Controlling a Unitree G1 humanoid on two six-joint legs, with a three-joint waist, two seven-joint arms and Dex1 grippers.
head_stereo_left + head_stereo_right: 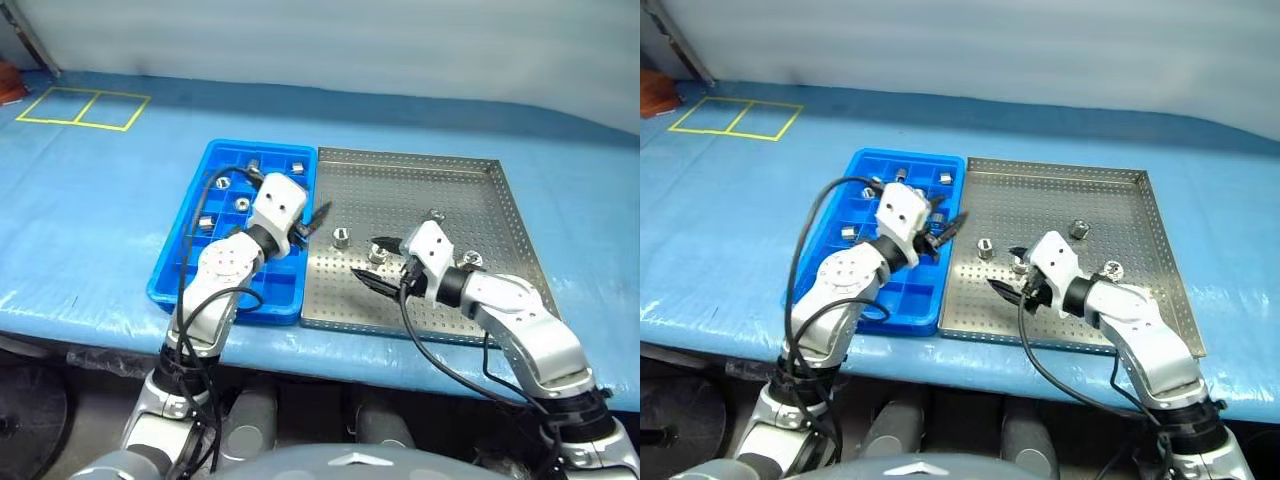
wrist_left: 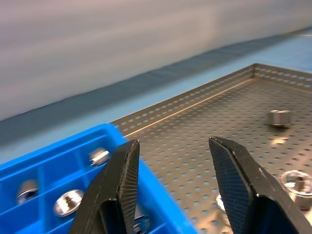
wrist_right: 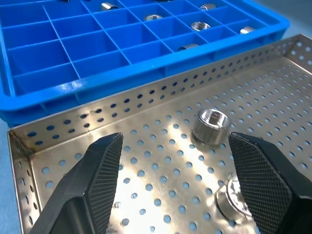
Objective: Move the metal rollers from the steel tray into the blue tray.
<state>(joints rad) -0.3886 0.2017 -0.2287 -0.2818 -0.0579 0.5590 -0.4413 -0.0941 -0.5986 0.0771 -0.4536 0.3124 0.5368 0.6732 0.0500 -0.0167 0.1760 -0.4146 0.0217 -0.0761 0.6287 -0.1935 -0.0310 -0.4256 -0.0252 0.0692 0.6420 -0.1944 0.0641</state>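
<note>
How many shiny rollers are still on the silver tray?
4 small shiny metal rollers: one near the blue plastic tray, one by the right gripper, one farther back, one behind that wrist.

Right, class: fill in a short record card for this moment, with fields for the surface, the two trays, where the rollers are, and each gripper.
surface: blue-covered table
steel tray: perforated, on the right, beside the blue tray
blue tray: gridded compartments, several holding rollers
metal rollers: four visible in the steel tray, lying apart
left gripper: open, empty, at the edge where the trays meet
right gripper: open, empty, over the steel tray, rollers near its fingers
</note>
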